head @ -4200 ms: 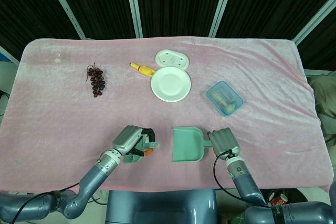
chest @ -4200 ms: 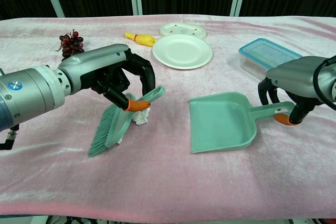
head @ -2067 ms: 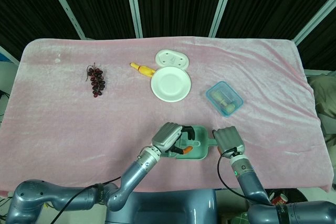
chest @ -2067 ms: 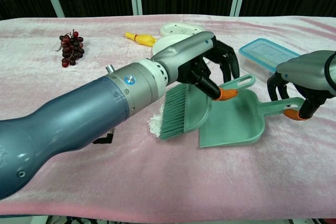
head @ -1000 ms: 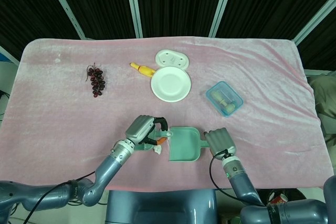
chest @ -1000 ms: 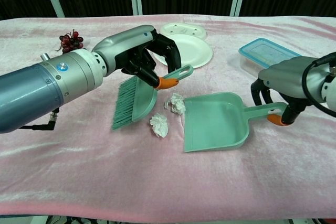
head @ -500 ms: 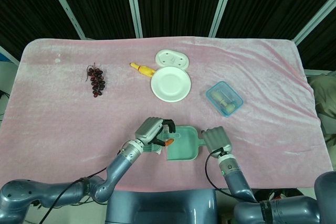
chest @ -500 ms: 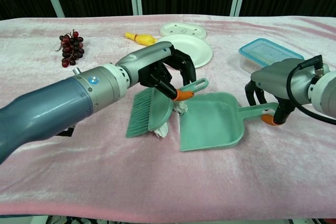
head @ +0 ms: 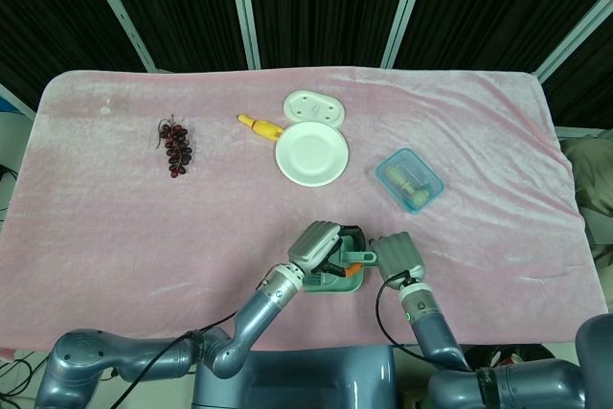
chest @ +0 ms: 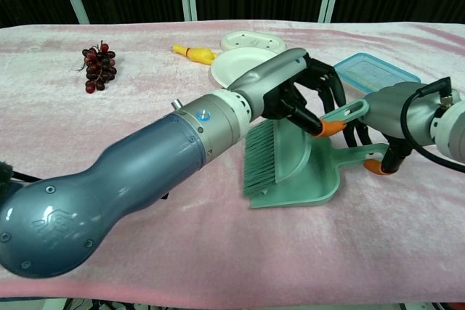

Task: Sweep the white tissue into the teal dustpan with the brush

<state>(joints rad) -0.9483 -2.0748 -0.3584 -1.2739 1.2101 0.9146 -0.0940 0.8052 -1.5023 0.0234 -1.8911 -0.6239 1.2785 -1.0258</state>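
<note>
My left hand (chest: 301, 92) grips the teal brush (chest: 263, 156) by its teal handle. The brush head stands over the mouth of the teal dustpan (chest: 316, 179), bristles down at the pan's left edge. My right hand (chest: 392, 117) holds the dustpan's handle (chest: 372, 156) on the right. In the head view the left hand (head: 321, 246) covers most of the dustpan (head: 337, 283), with the right hand (head: 395, 254) right beside it. No white tissue shows in either view; the brush and left forearm hide the spot where it lay.
A white plate (head: 311, 153), an oval soap dish (head: 313, 105) and a yellow toy (head: 261, 125) sit at the table's middle back. A blue lidded box (head: 409, 179) lies just behind the right hand. Dark grapes (head: 174, 146) lie far left.
My left hand has swept the brush to the right, from beside the dustpan onto its mouth. The two tissue lumps seen at the pan's lip are now out of sight. The dustpan barely shifted.
</note>
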